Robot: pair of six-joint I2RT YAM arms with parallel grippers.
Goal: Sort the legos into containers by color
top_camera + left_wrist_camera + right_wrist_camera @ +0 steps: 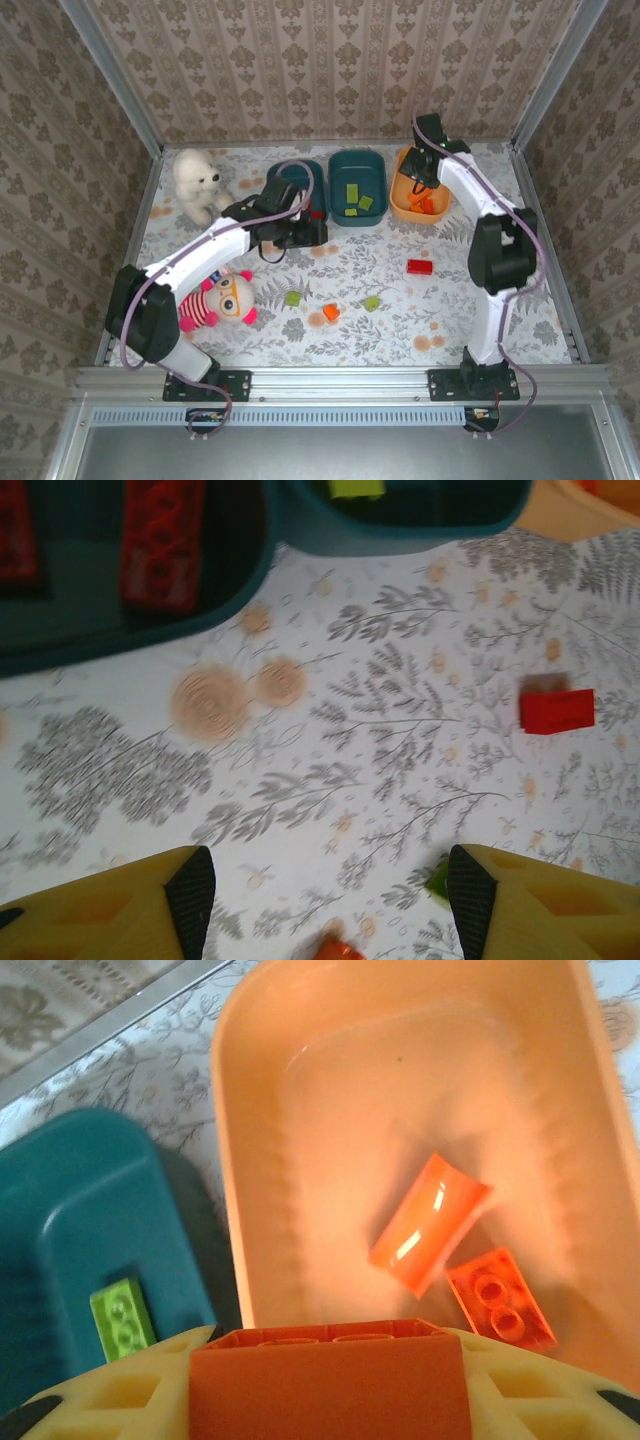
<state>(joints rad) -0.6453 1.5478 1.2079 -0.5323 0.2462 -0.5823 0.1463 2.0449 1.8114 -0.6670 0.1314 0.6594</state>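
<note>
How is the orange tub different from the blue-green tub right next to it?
The orange tub is orange; the teal tub beside it is dark blue-green. The orange tub holds orange bricks; the teal tub holds light green bricks. The orange tub ends the row on the right; the teal tub is in the middle. Both are rounded, open tubs of like size.

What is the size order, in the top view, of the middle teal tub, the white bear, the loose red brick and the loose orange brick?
1. middle teal tub and white bear, too alike to rank
2. loose red brick
3. loose orange brick
</note>
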